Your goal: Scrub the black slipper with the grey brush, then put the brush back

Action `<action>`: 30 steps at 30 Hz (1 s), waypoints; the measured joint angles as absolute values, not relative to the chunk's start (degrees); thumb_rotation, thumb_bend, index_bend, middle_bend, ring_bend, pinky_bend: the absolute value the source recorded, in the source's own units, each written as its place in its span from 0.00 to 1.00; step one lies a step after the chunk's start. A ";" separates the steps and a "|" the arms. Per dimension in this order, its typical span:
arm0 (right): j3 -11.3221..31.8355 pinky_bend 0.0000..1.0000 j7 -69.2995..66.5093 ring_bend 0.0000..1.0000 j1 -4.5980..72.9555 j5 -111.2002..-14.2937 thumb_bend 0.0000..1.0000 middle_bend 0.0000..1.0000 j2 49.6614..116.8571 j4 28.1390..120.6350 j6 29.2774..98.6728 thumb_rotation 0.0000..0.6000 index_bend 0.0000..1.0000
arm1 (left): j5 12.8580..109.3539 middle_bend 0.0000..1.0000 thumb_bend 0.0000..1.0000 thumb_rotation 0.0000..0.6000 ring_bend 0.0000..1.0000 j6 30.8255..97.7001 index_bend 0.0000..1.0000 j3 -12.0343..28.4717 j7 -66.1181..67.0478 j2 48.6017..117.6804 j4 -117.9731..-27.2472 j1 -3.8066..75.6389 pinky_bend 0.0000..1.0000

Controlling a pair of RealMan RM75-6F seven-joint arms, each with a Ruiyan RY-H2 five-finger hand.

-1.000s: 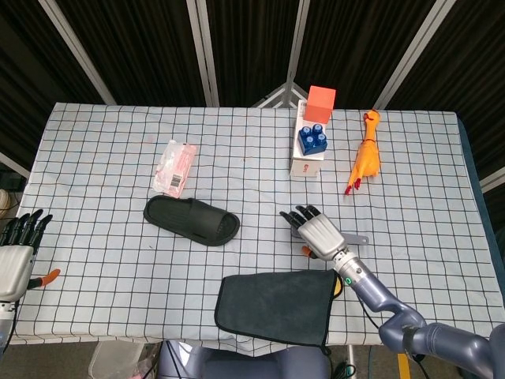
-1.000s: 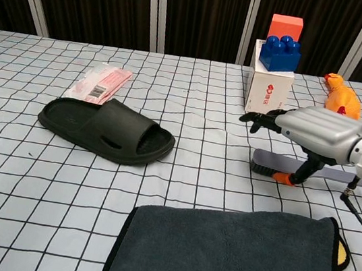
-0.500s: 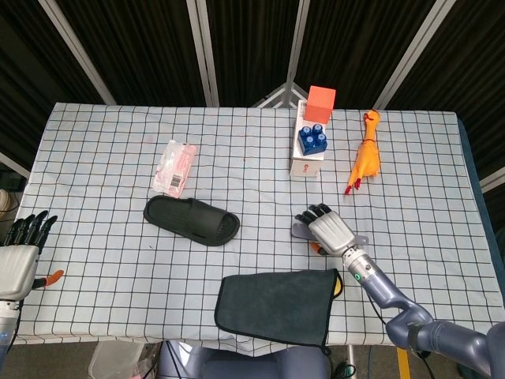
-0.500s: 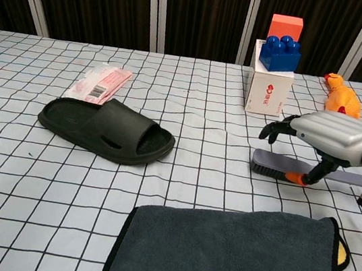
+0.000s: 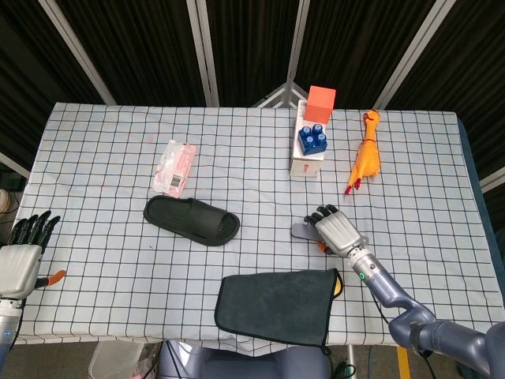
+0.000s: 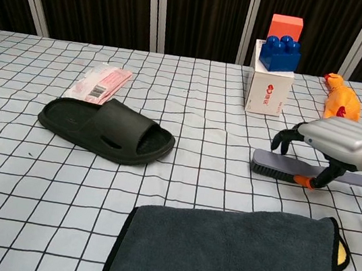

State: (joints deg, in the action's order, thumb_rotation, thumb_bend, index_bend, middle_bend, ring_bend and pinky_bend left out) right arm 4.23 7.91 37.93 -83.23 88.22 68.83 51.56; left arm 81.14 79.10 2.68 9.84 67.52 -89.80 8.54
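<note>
1. The right robot hand (image 6: 333, 141) hovered over the grey brush (image 6: 285, 168), fingers curled apart, gripping nothing.
2. The brush lay right of the black slipper (image 6: 105, 130), well apart.
3. The left robot hand (image 5: 22, 257) was open, empty, far left of the slipper.

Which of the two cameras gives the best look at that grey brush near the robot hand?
The chest view: the grey brush lies side-on there, bristles and handle visible, with the right robot hand arched over it. The head view shows only the brush's grey front end poking out from under that hand.
</note>
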 measured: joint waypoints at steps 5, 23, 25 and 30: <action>3.68 0.21 7.95 0.21 37.88 -82.73 0.42 0.35 88.06 68.38 51.00 1.00 0.33 | 80.69 0.00 0.05 1.00 0.00 78.48 0.00 2.67 10.32 67.69 -89.74 8.78 0.00; 3.52 0.21 9.00 0.21 37.70 -81.95 0.42 0.36 86.95 69.67 51.84 1.00 0.33 | 81.73 0.00 0.05 1.00 0.00 79.81 0.00 2.17 11.48 67.93 -90.56 8.49 0.00; 3.40 0.21 8.93 0.21 37.71 -82.13 0.42 0.36 87.12 69.55 52.02 1.00 0.33 | 81.82 0.00 0.05 1.00 0.00 79.92 0.00 2.11 11.50 67.91 -90.63 8.43 0.00; 3.11 0.21 9.17 0.22 37.67 -82.61 0.42 0.37 87.38 69.36 52.64 1.00 0.34 | 81.30 0.00 0.05 1.00 0.00 79.53 0.00 2.16 11.67 67.88 -90.69 8.48 0.00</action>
